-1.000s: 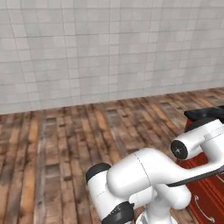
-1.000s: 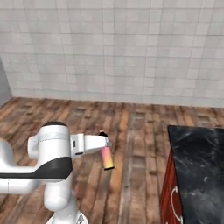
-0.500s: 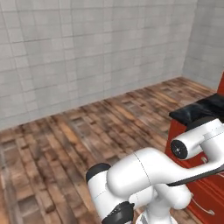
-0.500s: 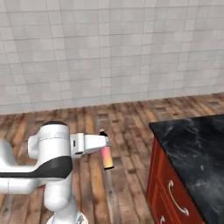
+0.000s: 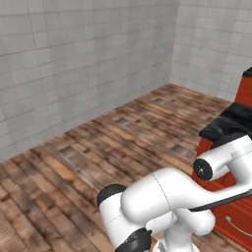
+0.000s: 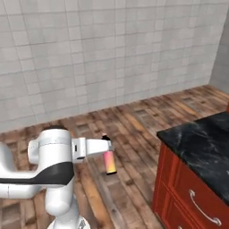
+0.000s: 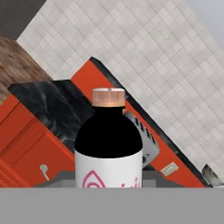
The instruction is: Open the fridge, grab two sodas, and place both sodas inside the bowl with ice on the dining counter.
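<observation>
The biggest thing near the robot is the black marble counter (image 6: 203,145) with red drawers below it; it lies to the right of the fingers and a little ahead, well apart from them. I judge that this is likely the dining counter, though it has drawer handles on its front. In the hand view a pale appliance (image 7: 146,142) stands on a black top beyond the bottle. A bowl shows in part at the right edge of the hand view, on the raised black ledge.

The gripper (image 6: 106,145) reaches forward at about the height of the robot's shoulder, over the wooden floor (image 6: 134,129). Its fingers are clenched on the soda (image 6: 109,162). The bottle hangs under the fingers, with its long axis close to vertical, and its pink-to-orange body points down to the floor. In the hand view the same soda (image 7: 109,140) stands just before the camera, with a dark shoulder and a copper cap.

The carry is in progress, I think; the base must reach the bowl first.
</observation>
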Available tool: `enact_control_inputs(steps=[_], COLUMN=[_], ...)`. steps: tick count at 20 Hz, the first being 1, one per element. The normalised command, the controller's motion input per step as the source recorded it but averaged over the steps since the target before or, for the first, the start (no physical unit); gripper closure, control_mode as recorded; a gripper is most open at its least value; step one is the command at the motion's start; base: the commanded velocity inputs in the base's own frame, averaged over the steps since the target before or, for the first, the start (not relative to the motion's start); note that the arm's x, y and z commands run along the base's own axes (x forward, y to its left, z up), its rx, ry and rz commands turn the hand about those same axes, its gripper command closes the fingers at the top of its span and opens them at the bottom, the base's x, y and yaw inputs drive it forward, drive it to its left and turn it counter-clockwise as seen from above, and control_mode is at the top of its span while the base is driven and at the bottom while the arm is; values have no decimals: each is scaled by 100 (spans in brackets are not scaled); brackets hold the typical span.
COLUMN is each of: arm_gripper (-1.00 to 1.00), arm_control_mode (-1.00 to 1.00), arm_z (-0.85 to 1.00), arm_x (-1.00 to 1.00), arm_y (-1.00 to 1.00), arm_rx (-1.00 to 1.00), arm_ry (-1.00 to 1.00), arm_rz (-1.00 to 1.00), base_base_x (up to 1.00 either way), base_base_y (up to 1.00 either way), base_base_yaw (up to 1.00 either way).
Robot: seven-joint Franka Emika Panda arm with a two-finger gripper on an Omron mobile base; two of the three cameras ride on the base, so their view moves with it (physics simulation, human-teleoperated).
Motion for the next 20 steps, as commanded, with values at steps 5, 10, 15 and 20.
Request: enact_control_inputs(steps=[5, 10, 15, 20], arm_gripper=[100, 100, 100, 100], arm_control_mode=[100, 100, 100, 100], arm_z=[0, 0, 0, 0], arm_x=[0, 0, 0, 0], arm_y=[0, 0, 0, 0], arm_rx=[0, 0, 0, 0], arm_ry=[0, 0, 0, 0], arm_rz=[0, 0, 0, 0], base_base_x=[48, 56, 77, 89], base_base_y=[96, 97, 70, 36], base_base_yaw=[-37, -35, -37, -37])
